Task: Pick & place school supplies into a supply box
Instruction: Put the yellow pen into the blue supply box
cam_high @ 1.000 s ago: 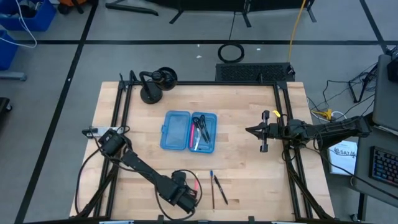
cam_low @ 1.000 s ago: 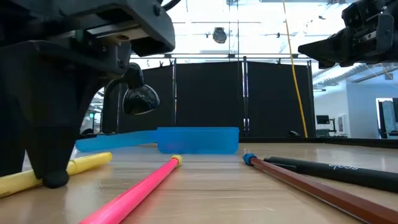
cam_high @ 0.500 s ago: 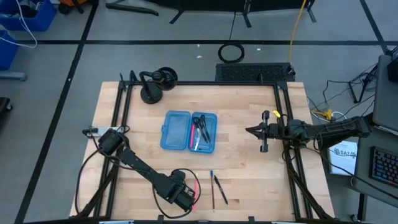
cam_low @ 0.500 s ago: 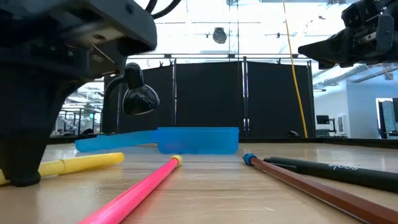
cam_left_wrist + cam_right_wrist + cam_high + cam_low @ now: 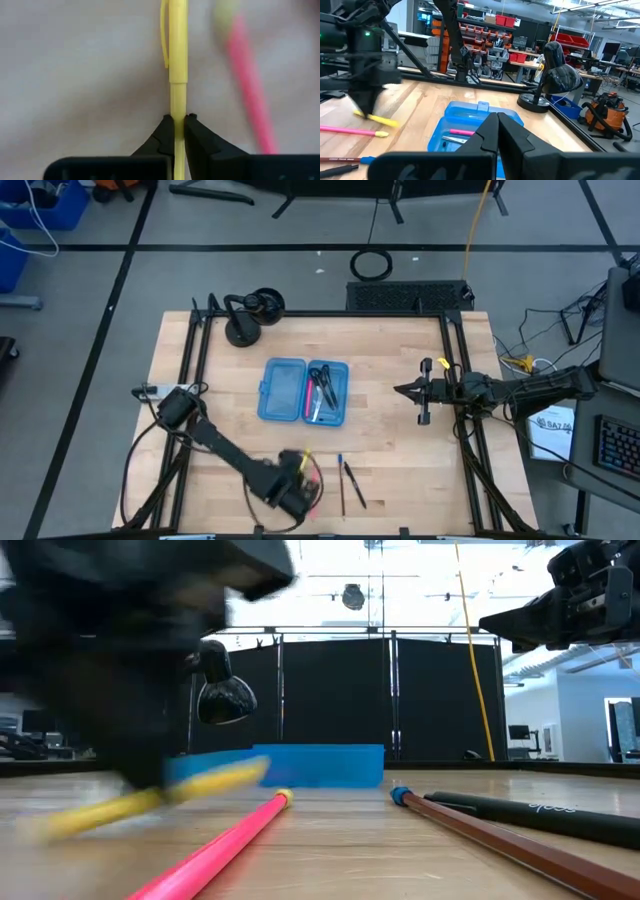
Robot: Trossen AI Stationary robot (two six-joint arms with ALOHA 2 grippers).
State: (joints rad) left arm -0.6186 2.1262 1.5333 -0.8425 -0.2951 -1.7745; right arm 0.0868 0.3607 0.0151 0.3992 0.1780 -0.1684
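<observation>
The wooden table [image 5: 390, 440] sits inside a black frame in a workshop with shelving beyond it. My left gripper [image 5: 179, 131] is pinched shut on the yellow pen [image 5: 178, 60], gripping its plain barrel below the clip so the pen runs straight out between the fingers. In the low view the pen looks tilted, one end up. The pink pen [image 5: 215, 852] lies flat just beside it, clear of my fingers, and the blue-tipped pencil [image 5: 490, 838] and black pen [image 5: 545, 816] lie close together on the boards nearby. The supply box [image 5: 304, 390] lies open mid-table, some supplies already in its right half. Bare wood lies between me and the box, and I judge the path clear. My right gripper [image 5: 497, 131] hovers near the table's right edge, fingers together, holding nothing.
</observation>
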